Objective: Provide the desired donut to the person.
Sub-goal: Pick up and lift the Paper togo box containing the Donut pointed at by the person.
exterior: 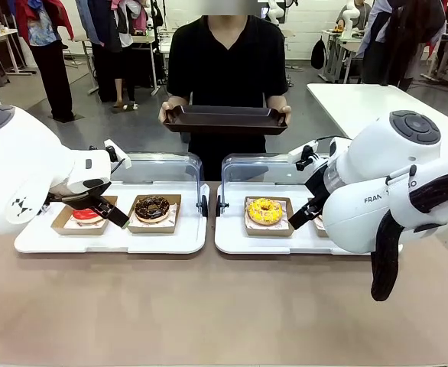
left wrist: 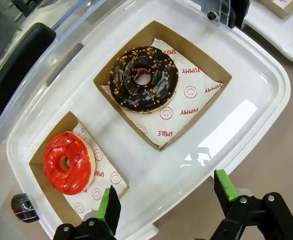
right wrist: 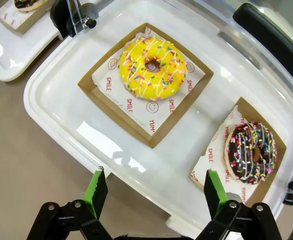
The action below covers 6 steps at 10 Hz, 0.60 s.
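While left tool (left wrist: 166, 192) and right tool (right wrist: 154, 185) hang released, clear lids (exterior: 155, 167) behind donuts (exterior: 152, 207), person (exterior: 225, 61) holding tray (exterior: 225, 120)

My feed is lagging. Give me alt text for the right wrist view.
The open right hand hovers above the edge of a white tray, holding nothing. A yellow sprinkled donut sits in a cardboard box in the middle of the tray. A chocolate sprinkled donut sits boxed farther to picture right.

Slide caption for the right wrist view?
Open right gripper above a white tray with a yellow sprinkled donut and a chocolate sprinkled donut.
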{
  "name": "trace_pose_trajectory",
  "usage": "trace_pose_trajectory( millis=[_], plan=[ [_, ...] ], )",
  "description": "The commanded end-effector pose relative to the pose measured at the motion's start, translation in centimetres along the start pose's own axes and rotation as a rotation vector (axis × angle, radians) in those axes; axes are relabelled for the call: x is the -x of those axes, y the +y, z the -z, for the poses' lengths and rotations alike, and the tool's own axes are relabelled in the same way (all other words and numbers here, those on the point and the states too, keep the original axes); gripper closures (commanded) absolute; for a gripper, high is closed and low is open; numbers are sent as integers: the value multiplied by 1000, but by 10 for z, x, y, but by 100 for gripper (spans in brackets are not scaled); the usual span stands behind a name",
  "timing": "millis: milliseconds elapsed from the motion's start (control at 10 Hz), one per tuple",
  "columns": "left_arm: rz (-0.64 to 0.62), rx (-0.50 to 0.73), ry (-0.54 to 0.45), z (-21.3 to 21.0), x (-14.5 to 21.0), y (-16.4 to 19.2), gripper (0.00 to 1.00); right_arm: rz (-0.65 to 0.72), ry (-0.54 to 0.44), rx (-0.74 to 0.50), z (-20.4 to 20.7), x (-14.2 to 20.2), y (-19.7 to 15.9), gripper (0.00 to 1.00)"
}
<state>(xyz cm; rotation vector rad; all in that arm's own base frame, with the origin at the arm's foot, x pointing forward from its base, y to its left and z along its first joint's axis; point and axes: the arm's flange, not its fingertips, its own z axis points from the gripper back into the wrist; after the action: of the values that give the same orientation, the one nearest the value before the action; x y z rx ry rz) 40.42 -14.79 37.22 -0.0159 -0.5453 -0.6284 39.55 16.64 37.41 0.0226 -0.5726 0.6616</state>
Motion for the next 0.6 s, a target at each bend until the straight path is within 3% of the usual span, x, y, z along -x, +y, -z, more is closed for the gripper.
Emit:
trace_pose_trajectory(
  millis=[0,300,400,500],
  plan=[
    [0,0,0,0,0,0,0,0,0,0,0,0,0,0],
    [0,0,0,0,0,0,0,0,0,0,0,0,0,0],
    [0,0,0,0,0,0,0,8,28,-2,-21,7,3,0],
    [-22,35,62,-36,1,1,0,0,48,-28,-53,11,7,0]
  ],
)
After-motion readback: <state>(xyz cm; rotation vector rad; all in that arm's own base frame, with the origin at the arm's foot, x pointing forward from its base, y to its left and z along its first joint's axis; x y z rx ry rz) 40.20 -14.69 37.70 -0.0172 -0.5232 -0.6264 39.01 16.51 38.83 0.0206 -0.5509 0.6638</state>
